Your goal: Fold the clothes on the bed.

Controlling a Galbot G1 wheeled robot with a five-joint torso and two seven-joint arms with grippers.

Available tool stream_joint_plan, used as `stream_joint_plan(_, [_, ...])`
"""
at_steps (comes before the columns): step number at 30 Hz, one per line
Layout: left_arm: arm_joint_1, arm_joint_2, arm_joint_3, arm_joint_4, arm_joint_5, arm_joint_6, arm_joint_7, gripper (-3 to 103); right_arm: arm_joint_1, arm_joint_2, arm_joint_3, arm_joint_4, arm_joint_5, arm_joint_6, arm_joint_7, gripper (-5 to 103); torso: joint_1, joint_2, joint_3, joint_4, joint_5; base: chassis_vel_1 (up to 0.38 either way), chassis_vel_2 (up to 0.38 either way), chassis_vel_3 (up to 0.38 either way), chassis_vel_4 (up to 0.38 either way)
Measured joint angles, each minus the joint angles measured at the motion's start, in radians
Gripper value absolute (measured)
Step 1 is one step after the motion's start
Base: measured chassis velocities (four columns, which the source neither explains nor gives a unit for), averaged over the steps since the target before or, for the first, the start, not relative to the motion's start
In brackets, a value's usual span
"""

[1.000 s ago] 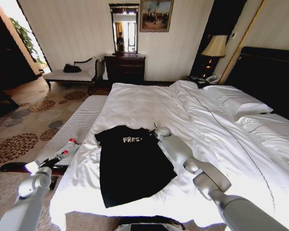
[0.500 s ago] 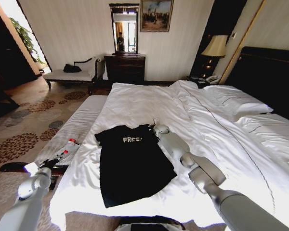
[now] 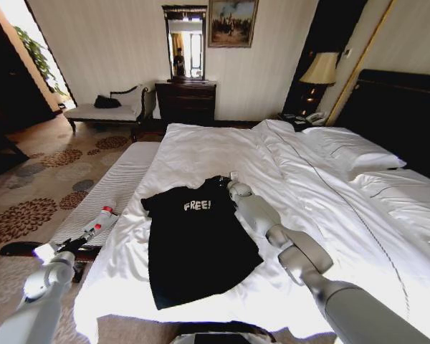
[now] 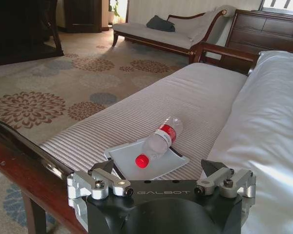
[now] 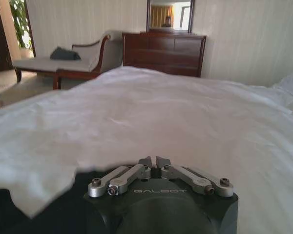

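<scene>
The black T-shirt [image 3: 195, 247] lay flat on the bed [image 3: 222, 154], near the foot-end edge (lettering facing up). The right end effector [image 3: 231, 188] was rising at the shirt's upper right corner by the sleeve, its fingers [image 5: 147, 163] closed together; whether fabric was pinched between them could not be determined. The left end effector [image 4: 161, 178] hung wide open and empty above the striped bench [image 4: 151, 105], facing a bottle [image 4: 157, 141].

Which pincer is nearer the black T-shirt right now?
The right. The right pincer is rising at the black T-shirt's shoulder by the collar, fingers shut. The left pincer hangs off the bed's side, open, by the bottle on the bench.
</scene>
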Motion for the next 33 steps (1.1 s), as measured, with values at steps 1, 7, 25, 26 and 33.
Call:
stream_joint_plan(1, [0.000, 0.000, 0.000, 0.000, 0.000, 0.000, 0.000, 100, 0.000, 0.000, 0.000, 0.000, 0.000, 0.000, 0.000, 4, 0.000, 0.000, 0.000, 0.0000, 0.0000, 0.000, 0.000, 0.000, 0.000])
stream_joint_plan(7, [0.033, 0.001, -0.017, -0.039, -0.016, 0.001, -0.001, 100, -0.035, -0.039, 0.041, 0.124, 0.035, 0.103, 0.038, 30, 0.000, 0.000, 0.000, 0.0003, 0.0001, 0.000, 0.000, 0.000, 0.000])
stream_joint_plan(25, [0.167, -0.009, -0.148, -0.290, -0.164, 0.016, 0.003, 100, -0.641, -0.538, 0.353, 1.160, 0.792, -0.419, 0.499, 95, 0.000, 0.000, 0.000, 0.0009, 0.0000, 0.000, 0.000, 0.000, 0.000])
stream_joint_plan(26, [0.166, -0.023, -0.155, -0.323, -0.189, 0.012, 0.003, 100, -0.732, -0.545, 0.420, 1.246, 0.863, -0.452, 0.545, 98, 0.000, 0.000, 0.000, 0.0006, 0.0003, 0.000, 0.000, 0.000, 0.000])
stream_joint_plan(33, [0.130, -0.060, -0.209, -0.531, -0.292, -0.058, 0.055, 100, -1.061, -0.480, 0.618, 1.520, 1.018, -0.526, 0.705, 100, 0.000, 0.000, 0.000, -0.0007, 0.0008, 0.000, 0.000, 0.000, 0.000])
